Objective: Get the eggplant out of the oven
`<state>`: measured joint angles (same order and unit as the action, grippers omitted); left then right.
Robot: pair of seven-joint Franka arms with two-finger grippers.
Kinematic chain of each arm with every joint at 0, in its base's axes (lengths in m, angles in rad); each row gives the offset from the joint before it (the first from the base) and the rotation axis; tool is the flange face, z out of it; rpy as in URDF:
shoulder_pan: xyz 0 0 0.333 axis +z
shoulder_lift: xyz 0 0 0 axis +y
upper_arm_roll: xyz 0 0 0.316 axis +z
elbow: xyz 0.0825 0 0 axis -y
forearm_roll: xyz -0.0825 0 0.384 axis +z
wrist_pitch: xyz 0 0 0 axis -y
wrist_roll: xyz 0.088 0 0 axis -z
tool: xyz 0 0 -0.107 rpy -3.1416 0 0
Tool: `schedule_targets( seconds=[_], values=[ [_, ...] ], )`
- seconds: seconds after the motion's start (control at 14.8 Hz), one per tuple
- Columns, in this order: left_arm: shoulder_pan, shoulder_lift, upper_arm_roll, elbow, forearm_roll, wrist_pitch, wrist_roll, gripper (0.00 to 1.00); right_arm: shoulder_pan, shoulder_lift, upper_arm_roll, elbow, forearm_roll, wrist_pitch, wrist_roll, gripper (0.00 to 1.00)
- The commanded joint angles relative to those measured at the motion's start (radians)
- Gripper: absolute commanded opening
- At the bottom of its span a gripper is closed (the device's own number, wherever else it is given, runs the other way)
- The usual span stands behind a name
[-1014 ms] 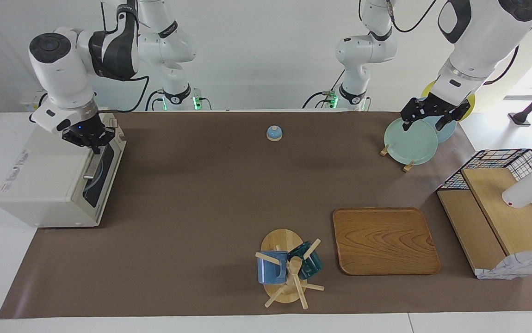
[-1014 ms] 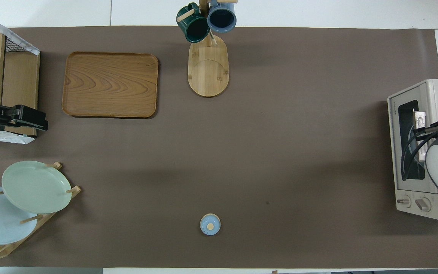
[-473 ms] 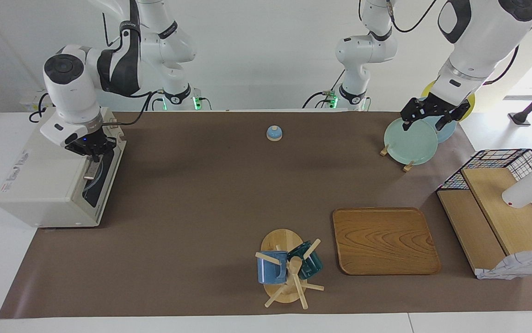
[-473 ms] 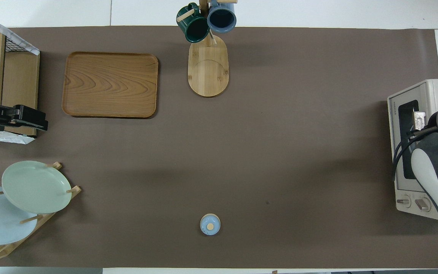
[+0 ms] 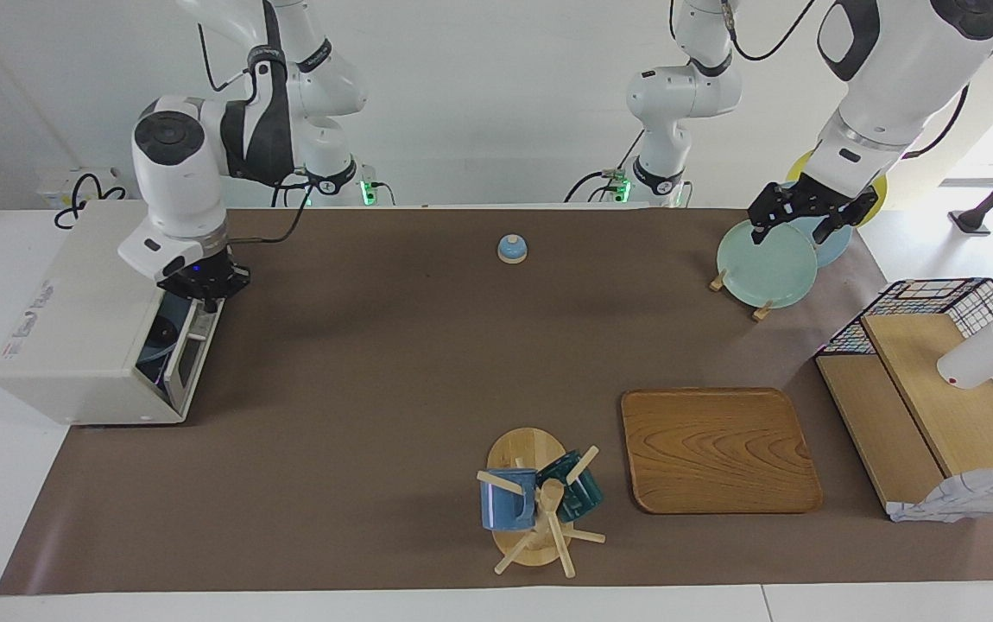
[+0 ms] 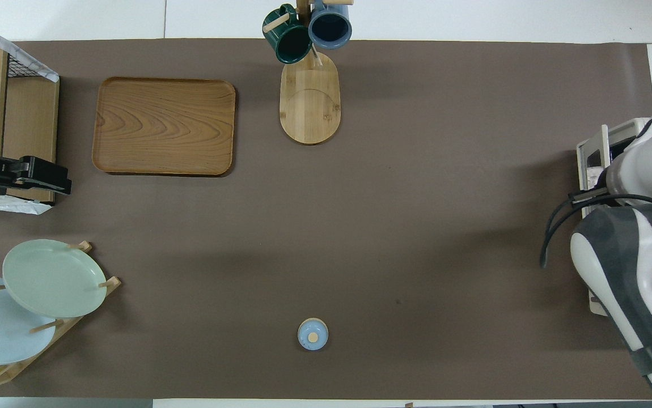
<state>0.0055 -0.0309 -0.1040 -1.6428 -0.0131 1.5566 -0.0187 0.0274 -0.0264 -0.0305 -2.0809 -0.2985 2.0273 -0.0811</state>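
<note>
The cream-white oven point(image 5: 82, 320) stands at the right arm's end of the table, and its dark glass door point(image 5: 181, 354) hangs partly open, tilted outward. My right gripper point(image 5: 201, 295) is at the door's top edge, shut on the handle. Through the gap I see the edge of a bluish plate point(image 5: 154, 348) inside. The eggplant is hidden. In the overhead view my right arm covers most of the oven point(image 6: 587, 156) and hides the gripper. My left gripper point(image 5: 797, 226) waits open beside the shelf.
A small blue bell point(image 5: 512, 249) sits near the robots at mid table. A wooden tray point(image 5: 717, 449) and a mug tree point(image 5: 540, 505) stand farther out. A wire-and-wood shelf point(image 5: 920, 380) with a white bottle point(image 5: 984, 354) is at the left arm's end.
My right gripper has moved away from the oven body with the handle, and the door has swung from shut to partly open. The left arm has not moved.
</note>
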Motion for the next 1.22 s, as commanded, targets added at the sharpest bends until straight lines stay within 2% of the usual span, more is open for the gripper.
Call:
schedule_targets(
  seconds=[0.0, 0.2, 0.41, 0.74, 1.15],
  values=[
    [0.010, -0.004, -0.006, 0.000, 0.015, -0.001, 0.011, 1.00, -0.010, 0.068, -0.005, -0.050, -0.013, 0.152, 0.029, 0.00],
    [0.010, -0.004, -0.006, 0.000, 0.015, -0.001, 0.011, 1.00, -0.007, 0.075, -0.003, -0.108, 0.036, 0.249, 0.053, 0.00],
    [0.010, -0.004, -0.006, 0.000, 0.015, -0.001, 0.011, 1.00, -0.010, 0.126, -0.003, -0.120, 0.045, 0.310, 0.069, 0.00],
    [0.010, -0.004, -0.006, 0.000, 0.015, -0.001, 0.011, 1.00, -0.015, 0.190, -0.003, -0.119, 0.117, 0.321, 0.090, 0.00],
    [0.010, -0.004, -0.006, 0.000, 0.015, -0.001, 0.011, 1.00, -0.007, 0.198, -0.002, -0.119, 0.180, 0.326, 0.104, 0.00]
  ],
)
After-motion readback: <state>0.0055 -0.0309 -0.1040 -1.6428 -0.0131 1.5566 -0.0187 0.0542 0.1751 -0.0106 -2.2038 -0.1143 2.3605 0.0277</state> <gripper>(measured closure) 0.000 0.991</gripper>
